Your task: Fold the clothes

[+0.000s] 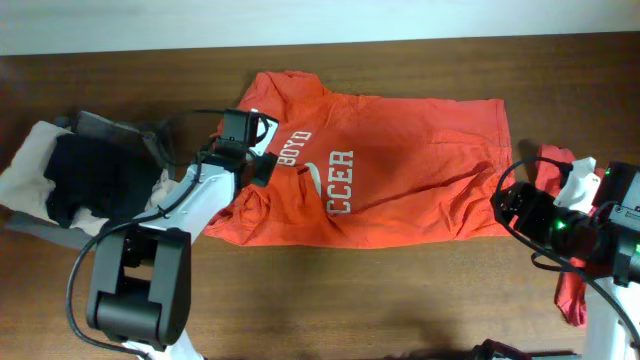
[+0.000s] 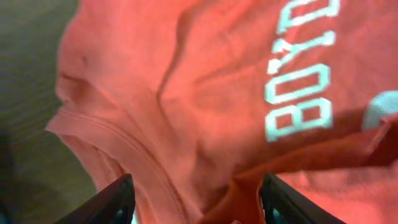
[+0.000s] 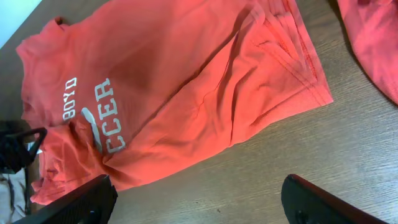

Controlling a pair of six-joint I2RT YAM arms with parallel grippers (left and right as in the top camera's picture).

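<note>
While left tool (image 2: 199, 202) gapes partly, right tool (image 3: 199, 200) wide, dark pile (image 1: 85, 175), red garment (image 1: 571, 296) flank T-shirt (image 1: 400, 170).

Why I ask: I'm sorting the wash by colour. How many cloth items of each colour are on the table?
Orange-red shirt: 1
Red cloth: 1
Black cloth: 1
Cream cloth: 1
Grey cloth, mostly hidden under the pile: 1
Total: 5

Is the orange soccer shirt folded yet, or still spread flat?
Partly folded. The shirt lies spread across the table, but a fold of cloth covers part of the lettering, leaving only BOYD and CCER showing.
</note>
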